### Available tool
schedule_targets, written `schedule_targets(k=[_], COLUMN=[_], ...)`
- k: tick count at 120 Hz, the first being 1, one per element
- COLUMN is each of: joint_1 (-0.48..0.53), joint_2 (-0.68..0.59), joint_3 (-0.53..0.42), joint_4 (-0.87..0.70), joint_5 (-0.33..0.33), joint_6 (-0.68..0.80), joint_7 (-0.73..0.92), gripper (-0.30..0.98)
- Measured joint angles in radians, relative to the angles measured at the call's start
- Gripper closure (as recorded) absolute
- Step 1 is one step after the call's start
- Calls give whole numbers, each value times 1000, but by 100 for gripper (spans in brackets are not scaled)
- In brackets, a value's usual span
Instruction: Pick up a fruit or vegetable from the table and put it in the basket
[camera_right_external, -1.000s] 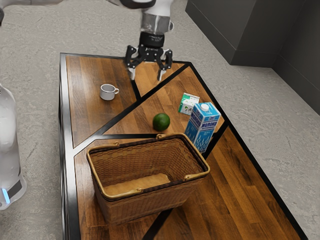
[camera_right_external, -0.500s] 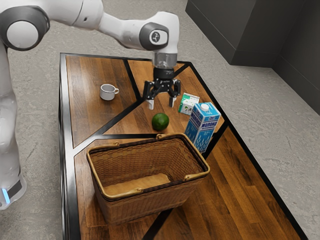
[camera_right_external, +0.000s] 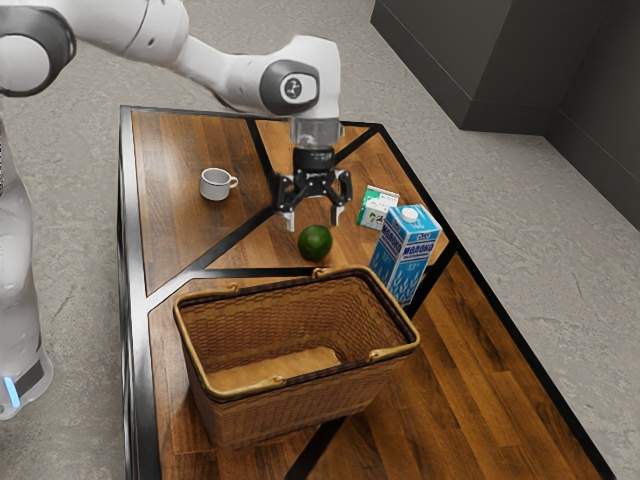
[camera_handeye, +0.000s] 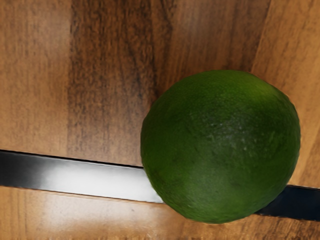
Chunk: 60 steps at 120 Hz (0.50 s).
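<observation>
Exterior view: wooden table (camera_right_external: 490, 370), grey floor (camera_right_external: 560, 220).

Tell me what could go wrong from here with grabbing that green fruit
The green fruit is round and sits below the open gripper, so an off-centre close might roll it away. The basket stands close by, so the gripper could catch its rim while lowering.

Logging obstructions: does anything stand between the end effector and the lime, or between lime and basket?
Nothing visible separates the end effector from the lime. Toward the basket, only its own lime-side wall rises; the blue milk carton stands off to one side.
</observation>
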Motion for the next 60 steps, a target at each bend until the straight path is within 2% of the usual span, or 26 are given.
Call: schedule_targets(k=[22,60], joint_1=[42,45], joint_2=[-25,30], joint_3=[-12,-15], joint_4=[-20,-56], joint_5=[-5,-79], joint_6=[38,92], joint_7=[37,81], gripper=[0,0])
